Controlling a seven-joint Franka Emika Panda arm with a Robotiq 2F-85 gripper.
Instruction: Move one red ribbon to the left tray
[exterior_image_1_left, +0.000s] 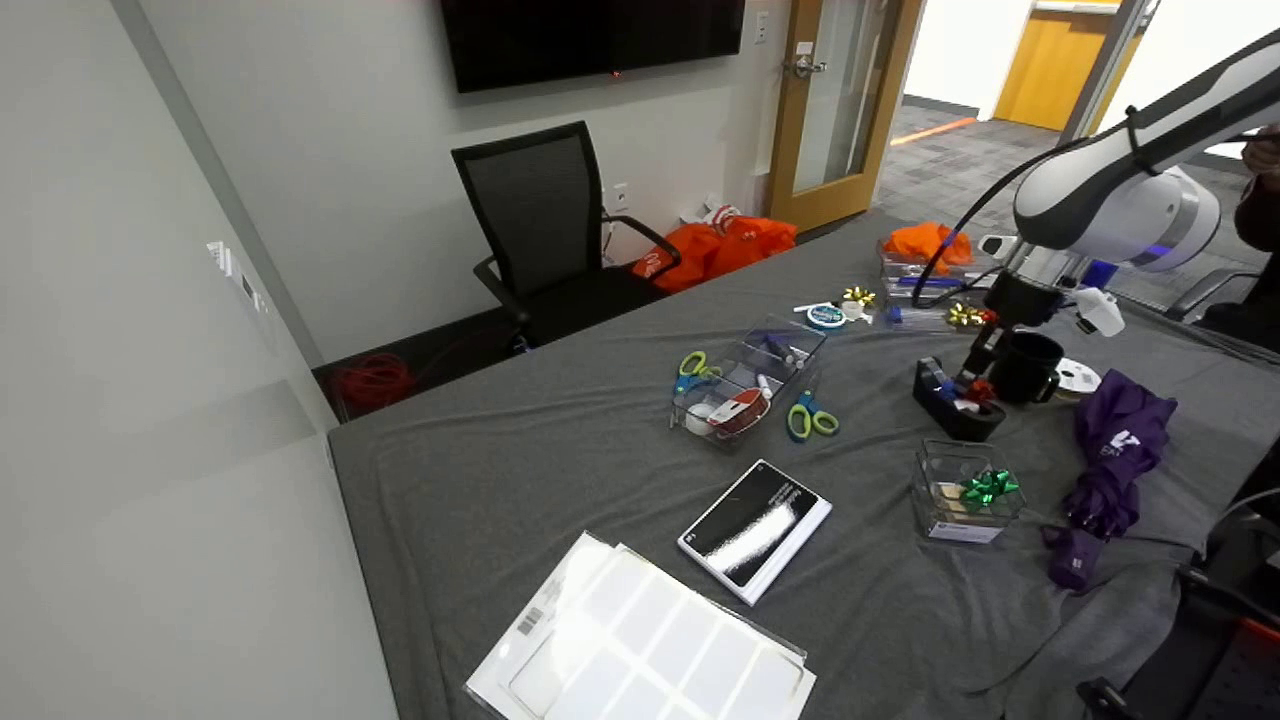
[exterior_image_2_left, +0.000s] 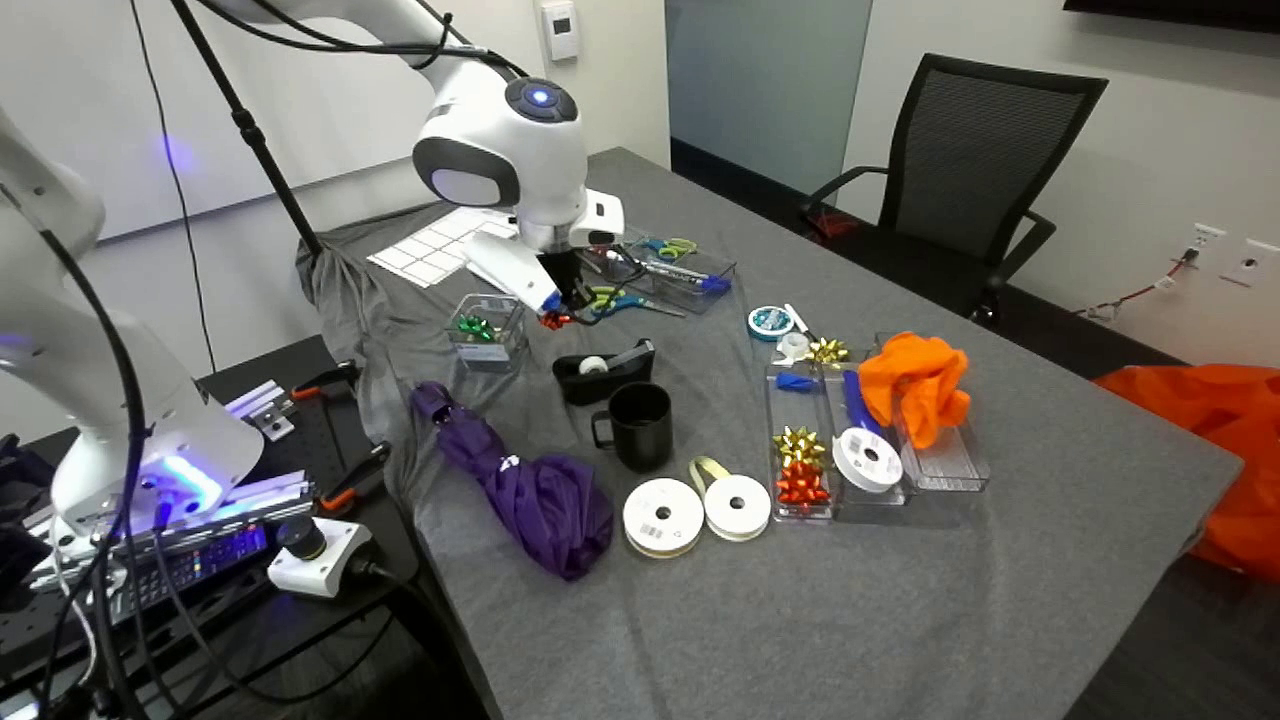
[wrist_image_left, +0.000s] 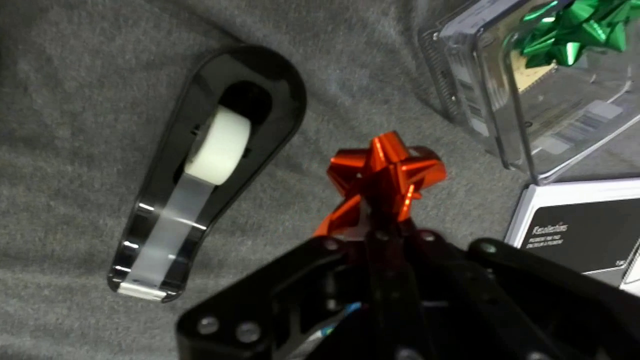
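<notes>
Jaws: narrow, and yes, pinching the red bow (wrist_image_left: 386, 172); the exact line of contact is lost in the dark.
Red bow: out ahead of the jaws and, I'd say from both exterior views, held up off the surface (exterior_image_2_left: 850, 610).
Handling: next to no weight, that's my call; springy foil loops, slick outside, quick to crease under a hard squeeze.
Hold: you want it low at the middle, where the loops gather; take one outer loop alone and it could skid or twist. How near the middle this pinch sits, I can't tell.
Dispenser (wrist_image_left: 232, 177): black, beside the red bow in the wrist view, apart from it.
Tray (wrist_image_left: 470, 100): see-through, squarish, across the red bow from the dispenser; on the robot's left, so very likely the goal, and the red bow isn't in yet.
Green bow (wrist_image_left: 575, 37): sitting inside that tray, so the drop may be snug; watch for a red loop catching the rim.
Mug (exterior_image_2_left: 642, 425): black, upright, near the dispenser.
Umbrella (exterior_image_2_left: 530, 490): purple, furled, lying near the mug.
Spare bow (exterior_image_2_left: 802, 483): red too, well away, in a narrow bin (exterior_image_2_left: 795, 410) beside a gold bow (exterior_image_2_left: 799, 445).
</notes>
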